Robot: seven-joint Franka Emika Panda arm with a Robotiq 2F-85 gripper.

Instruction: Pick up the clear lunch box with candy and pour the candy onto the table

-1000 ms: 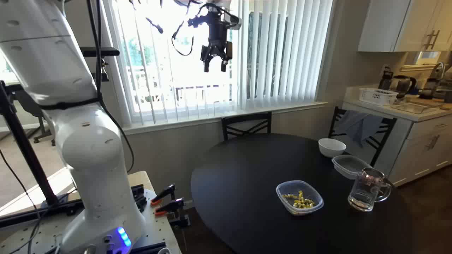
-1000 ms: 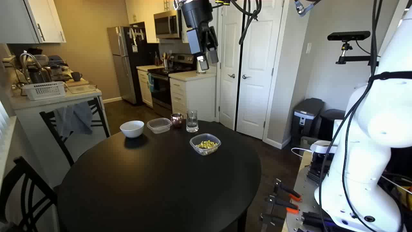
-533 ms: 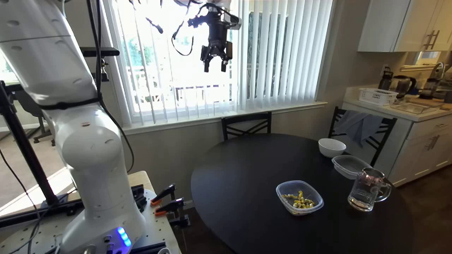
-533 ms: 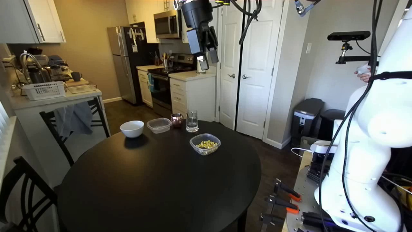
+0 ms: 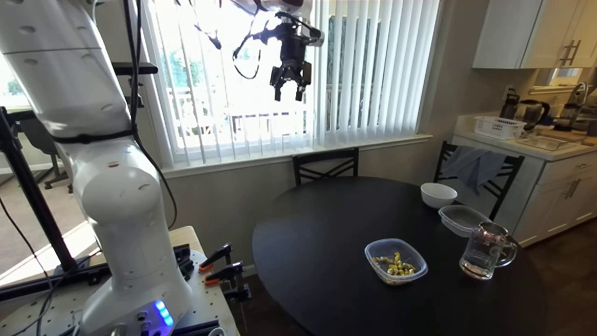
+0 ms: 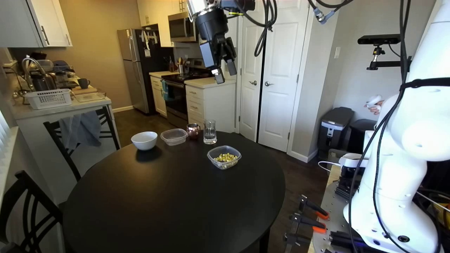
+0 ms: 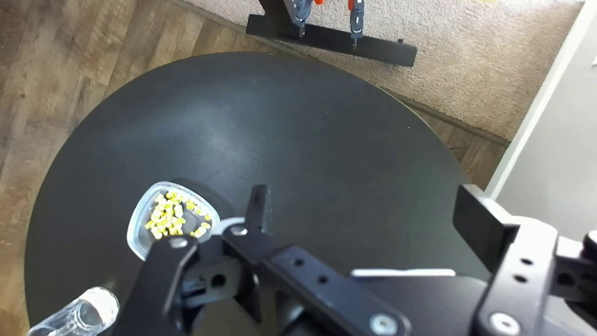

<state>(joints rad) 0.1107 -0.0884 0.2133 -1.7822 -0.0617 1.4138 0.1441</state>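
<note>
The clear lunch box [image 5: 413,254] stands upright on the dark round table [image 5: 322,224], with the yellowish candy [image 5: 396,268] heaped inside. In an exterior view the box [image 6: 215,163] and candy [image 6: 226,157] also show. In the wrist view the box [image 7: 135,231] lies left of the jaws, its lower right corner hidden by the near finger linkage; the candy [image 7: 168,214] shows inside. My gripper [image 5: 288,94] hangs high above the table, pointing down, apart from the box. The gripper [image 7: 366,207] is open and empty, jaws wide apart. It also shows in an exterior view [image 6: 225,73].
A clear glass mug [image 5: 478,256] stands near the lunch box. Another clear box [image 5: 459,217] and a white bowl [image 5: 438,195] stand further along the table edge. A copper mug [image 6: 193,130] stands beside the glass. Black chairs [image 5: 326,168] stand at the table.
My gripper has moved slightly down and to the right in an exterior view. The lunch box and candy have not moved. A person's hand with a white object has appeared behind the arm.
</note>
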